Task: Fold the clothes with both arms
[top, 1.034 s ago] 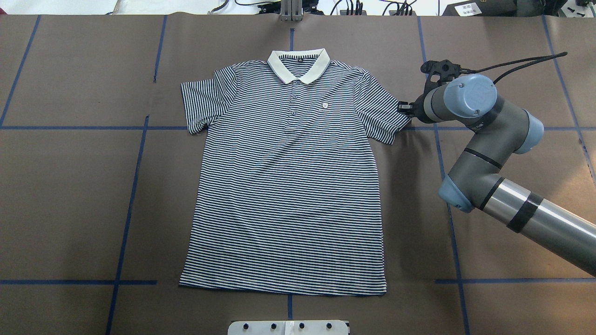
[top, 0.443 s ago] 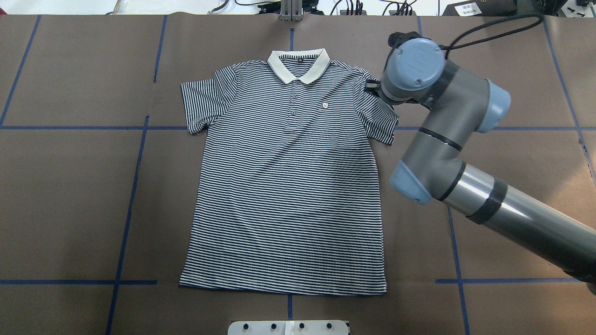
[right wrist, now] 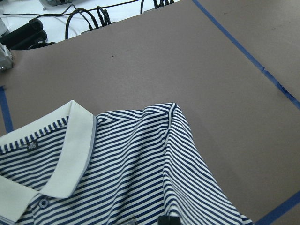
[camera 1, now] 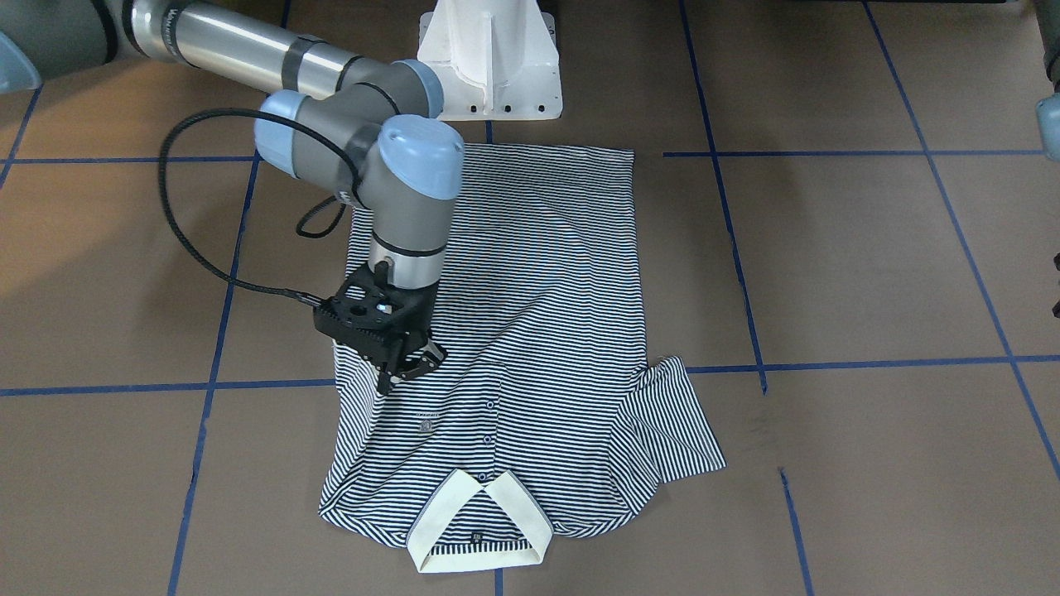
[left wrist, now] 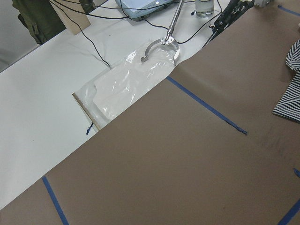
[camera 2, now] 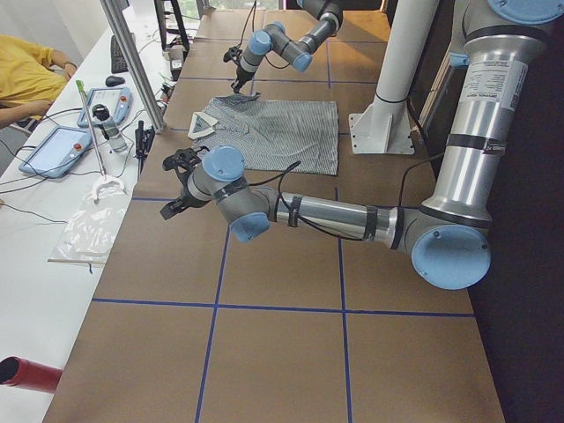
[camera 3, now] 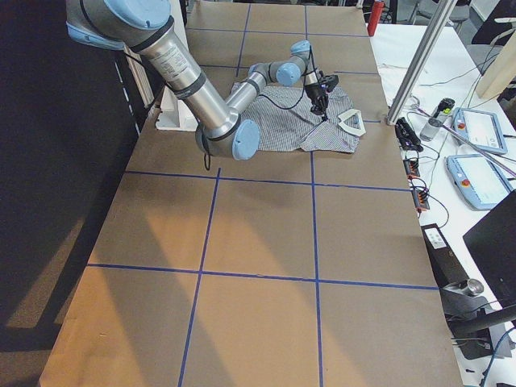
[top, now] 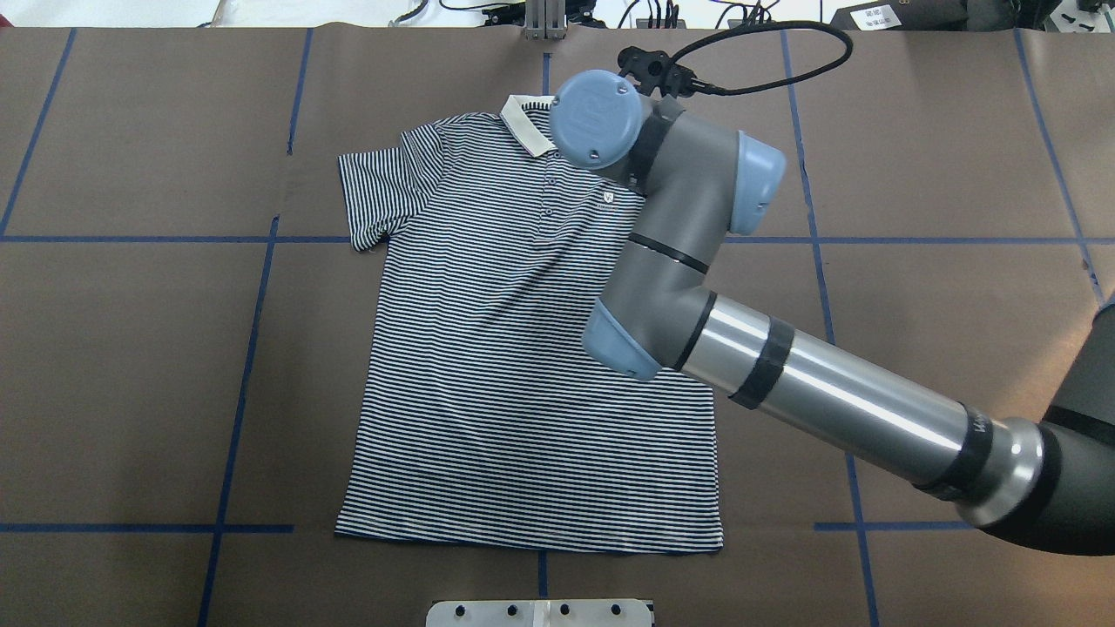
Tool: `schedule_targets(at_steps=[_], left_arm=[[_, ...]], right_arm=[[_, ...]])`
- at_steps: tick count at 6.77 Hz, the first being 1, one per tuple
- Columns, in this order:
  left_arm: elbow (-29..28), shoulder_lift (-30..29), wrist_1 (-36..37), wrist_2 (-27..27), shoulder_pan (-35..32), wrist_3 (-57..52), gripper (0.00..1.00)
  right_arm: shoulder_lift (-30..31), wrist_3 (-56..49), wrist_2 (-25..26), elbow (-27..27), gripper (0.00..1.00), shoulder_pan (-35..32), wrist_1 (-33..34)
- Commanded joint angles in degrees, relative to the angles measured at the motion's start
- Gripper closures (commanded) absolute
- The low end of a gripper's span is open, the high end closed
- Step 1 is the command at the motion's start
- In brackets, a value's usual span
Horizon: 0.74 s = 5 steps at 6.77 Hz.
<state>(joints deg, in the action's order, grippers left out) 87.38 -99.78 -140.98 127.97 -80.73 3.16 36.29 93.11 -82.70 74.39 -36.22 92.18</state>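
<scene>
The sleeve seemed pinched by the right gripper; released askew, it could be creased. The left gripper was open.

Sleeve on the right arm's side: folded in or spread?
Folded in. On the navy-and-white striped polo shirt, that sleeve is doubled over the chest at the right gripper; the opposite sleeve lies spread.

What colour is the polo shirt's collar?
Plain cream; the collar shows best in the front-facing view.
</scene>
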Motion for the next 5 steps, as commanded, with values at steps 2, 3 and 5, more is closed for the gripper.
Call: schedule_targets(at_steps=[2, 3, 5], left_arm=[[0.0, 0.0, 0.0, 0.0, 0.0, 0.0, 0.00], [-0.1, -0.1, -0.1, 0.0, 0.0, -0.3, 0.00], [-0.4, -0.1, -1.1, -0.3, 0.1, -0.1, 0.00]], right_arm=[[-5.3, 3.0, 3.7, -8.8, 1.00, 1.8, -3.8], [-5.5, -0.4, 4.9, -8.8, 0.01, 2.6, -3.8], [-6.8, -6.8, 4.1, -7.5, 0.00, 2.2, -3.3]])
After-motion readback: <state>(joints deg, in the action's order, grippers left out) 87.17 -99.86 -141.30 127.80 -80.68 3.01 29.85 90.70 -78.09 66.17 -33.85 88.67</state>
